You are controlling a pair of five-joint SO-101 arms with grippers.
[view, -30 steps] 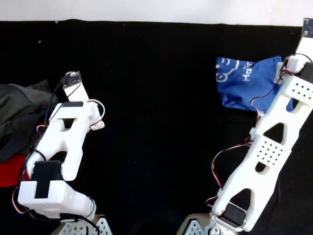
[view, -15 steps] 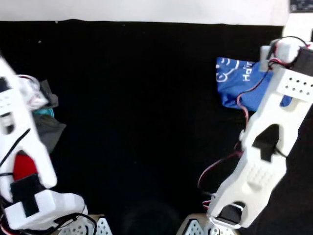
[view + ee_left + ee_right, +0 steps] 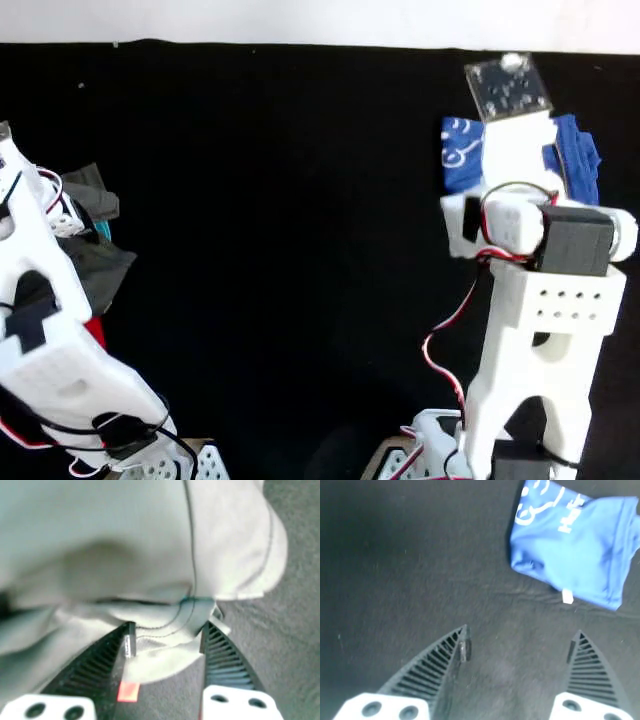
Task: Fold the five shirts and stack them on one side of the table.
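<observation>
Looking down, the right arm (image 3: 545, 300) stands over the blue shirt (image 3: 457, 160) and covers its middle, so just two strips show, one on either side. The left arm (image 3: 45, 300) runs off the edge and hides most of the pile (image 3: 100, 265). A red scrap (image 3: 96, 332) and a teal scrap (image 3: 103, 231) peep out, too little to name. At the left wrist the grey shirt (image 3: 150, 545) is a close blur spilling past the edges, lapping the tips of the left fingers (image 3: 220, 655)

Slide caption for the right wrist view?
Right gripper, jaws open, over the black table, folded blue shirt just beyond.
</observation>
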